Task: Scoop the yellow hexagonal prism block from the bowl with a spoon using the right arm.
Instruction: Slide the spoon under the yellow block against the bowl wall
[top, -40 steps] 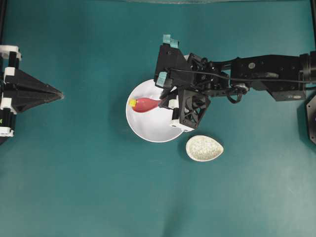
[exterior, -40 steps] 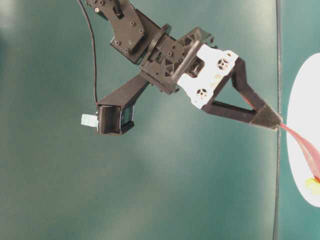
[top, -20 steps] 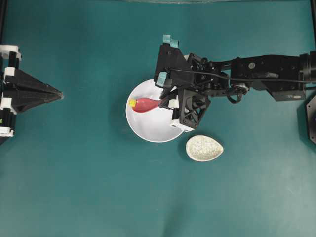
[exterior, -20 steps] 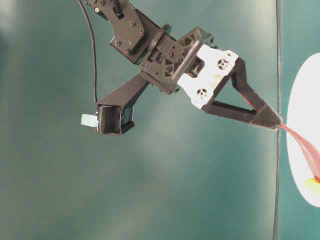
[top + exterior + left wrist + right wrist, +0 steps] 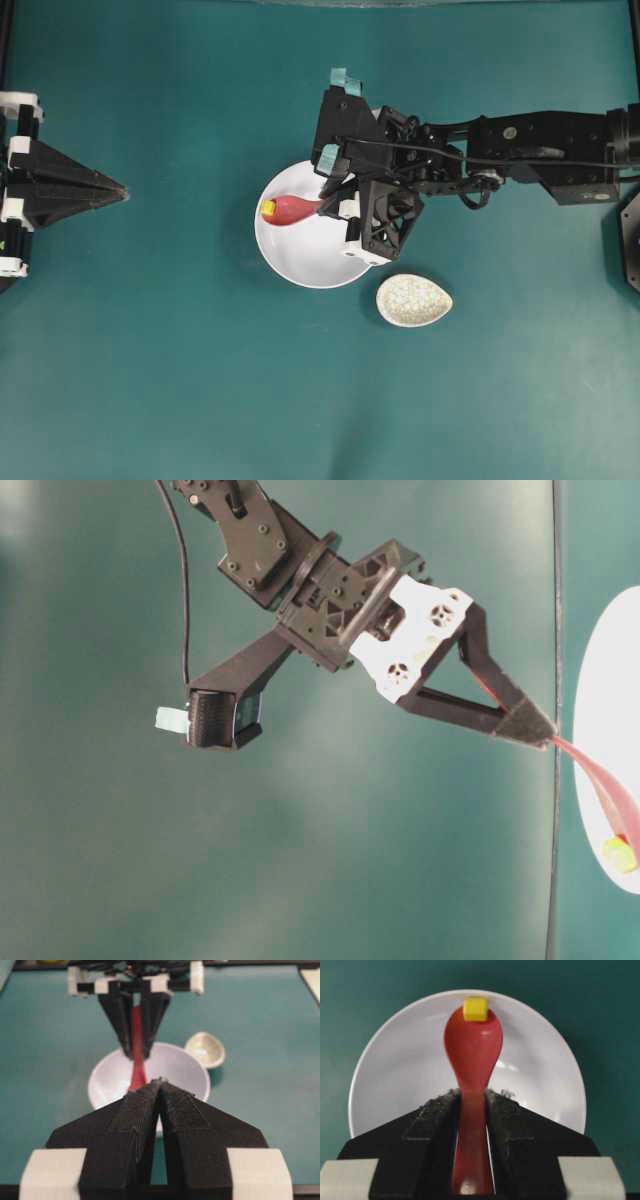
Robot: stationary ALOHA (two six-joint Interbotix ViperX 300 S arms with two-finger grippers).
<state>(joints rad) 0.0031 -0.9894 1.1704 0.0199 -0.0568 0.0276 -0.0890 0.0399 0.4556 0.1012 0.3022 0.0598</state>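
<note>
My right gripper (image 5: 472, 1094) is shut on the flat handle of the pink-red spoon (image 5: 472, 1050). The oval scoop reaches across the white bowl (image 5: 395, 1070). The tiny yellow hexagonal prism block (image 5: 475, 1008) sits at the scoop's far tip, close to the bowl's far rim. From overhead, the block (image 5: 268, 208) lies at the left end of the spoon (image 5: 292, 210), inside the bowl (image 5: 310, 255), with the right gripper (image 5: 325, 205) over the bowl's right half. My left gripper (image 5: 122, 188) rests far to the left, shut on nothing, its tips (image 5: 160, 1081) together.
A small speckled egg-shaped rest (image 5: 414, 300) lies on the teal table just right of and below the bowl. The right arm's body (image 5: 540, 150) stretches in from the right edge. Bare teal surface lies between the left gripper and the bowl.
The right gripper's wrist has tilted slightly and the spoon's tip has shifted a little. In the table-level view the yellow block shows more plainly at the scoop's end. The left arm has not moved.
</note>
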